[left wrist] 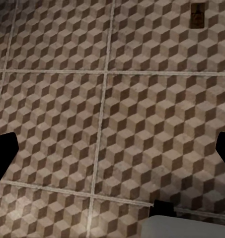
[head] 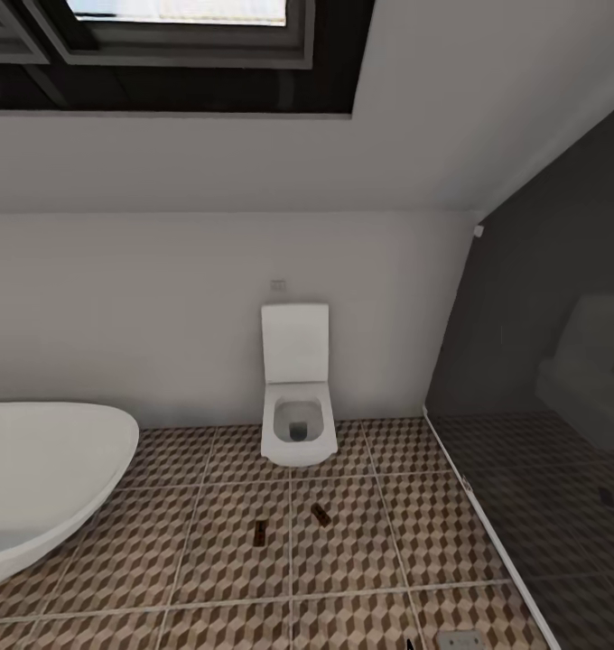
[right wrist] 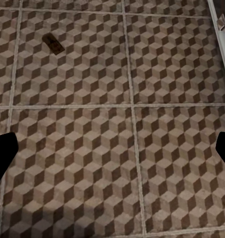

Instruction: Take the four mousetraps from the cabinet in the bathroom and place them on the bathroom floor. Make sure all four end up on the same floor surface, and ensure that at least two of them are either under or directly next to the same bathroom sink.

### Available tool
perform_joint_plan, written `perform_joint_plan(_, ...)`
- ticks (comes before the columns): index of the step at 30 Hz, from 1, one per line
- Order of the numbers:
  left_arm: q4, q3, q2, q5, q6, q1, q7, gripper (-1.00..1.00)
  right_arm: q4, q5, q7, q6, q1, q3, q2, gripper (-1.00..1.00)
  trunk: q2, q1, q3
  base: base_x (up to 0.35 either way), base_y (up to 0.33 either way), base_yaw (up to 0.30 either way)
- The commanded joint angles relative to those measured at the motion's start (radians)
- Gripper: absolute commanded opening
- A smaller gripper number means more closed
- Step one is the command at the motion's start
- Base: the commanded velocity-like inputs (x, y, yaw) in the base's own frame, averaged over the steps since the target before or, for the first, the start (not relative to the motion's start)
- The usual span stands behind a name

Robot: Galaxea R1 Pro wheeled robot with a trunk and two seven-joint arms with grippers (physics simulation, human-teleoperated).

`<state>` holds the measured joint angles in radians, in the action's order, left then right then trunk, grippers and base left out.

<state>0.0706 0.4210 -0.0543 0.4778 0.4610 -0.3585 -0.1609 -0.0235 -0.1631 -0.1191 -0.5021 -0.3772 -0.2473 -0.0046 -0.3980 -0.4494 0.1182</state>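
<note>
Black fingertips of the left gripper [left wrist: 112, 153] show at both edges of the left wrist view, far apart, nothing between them; under them is only the bathroom floor [left wrist: 142, 114], tiles w/ brown, beige and white cube pattern and pale grout lines. The right gripper [right wrist: 112, 153] is the same in the right wrist view: two dark tips at the two edges, spread wide, holding nothing, above the same tiles.

Further out, the left wrist view has one mousetrap [left wrist: 197, 15] lying flat on a tile, well apart from the fingers; a grey-white body w/ a dark part [left wrist: 187, 223] is at the frame edge, I cannot tell what it is. The right wrist view has another mousetrap [right wrist: 53, 43], flat and turned diagonal, also well apart from the tips; a pale rail [right wrist: 220, 39] runs along the floor edge.

In the head view two mousetraps lie on the floor in front of the white toilet [head: 295, 397], one [head: 260, 533] near a grout line and the other [head: 321, 515] just beside it; lid of the toilet is up. A white bathtub [head: 45, 478] is at the left; a dark glass shower enclosure [head: 542, 406] at the right; dark window frame [head: 181, 54] above the white wall.
</note>
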Motion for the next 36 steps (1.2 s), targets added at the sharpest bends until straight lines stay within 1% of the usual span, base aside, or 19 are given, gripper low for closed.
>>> perform_joint_plan(1,0.003,0.008,0.001,0.004,0.004,-0.002,-0.002,1.00,0.000,-0.009,-0.002,-0.003,-0.001,-0.009,0.000,1.00,-0.002,-0.001,0.000,0.000,0.000,0.000)
perform_joint_plan(29,0.004,0.009,0.002,0.004,0.004,-0.001,-0.002,1.00,0.000,-0.009,-0.002,-0.003,0.000,-0.009,0.000,1.00,-0.002,-0.001,-0.044,0.000,0.000,0.000)
perform_joint_plan(36,0.003,0.009,0.002,0.003,0.004,-0.001,-0.002,1.00,0.000,-0.008,-0.003,-0.003,0.000,-0.009,0.000,1.00,-0.002,-0.001,-0.049,0.000,0.000,0.000)
